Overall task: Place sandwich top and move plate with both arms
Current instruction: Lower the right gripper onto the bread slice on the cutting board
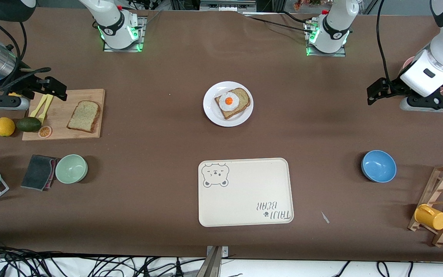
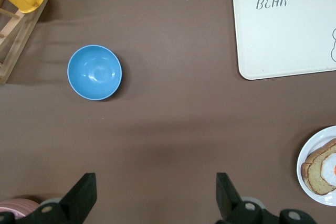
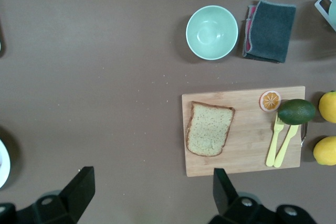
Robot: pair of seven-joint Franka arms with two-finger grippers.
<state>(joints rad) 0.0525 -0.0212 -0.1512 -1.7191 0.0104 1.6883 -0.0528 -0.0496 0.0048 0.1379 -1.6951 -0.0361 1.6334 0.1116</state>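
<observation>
Sandwich top (image 1: 84,116) flat on cutting board (image 1: 90,132); right gripper (image 3: 149,190) spread above board's edge, left gripper (image 2: 155,195) spread, clear of plate (image 1: 210,111).

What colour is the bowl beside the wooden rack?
Blue bowl, clearest in the left wrist view.

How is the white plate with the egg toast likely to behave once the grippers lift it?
The white plate looks glossy, so probably slippery under fingers. Its rim seems low and thin, likely offering little to grip. The fried egg sits loose on the bread slice, so tilting could slide it.
</observation>
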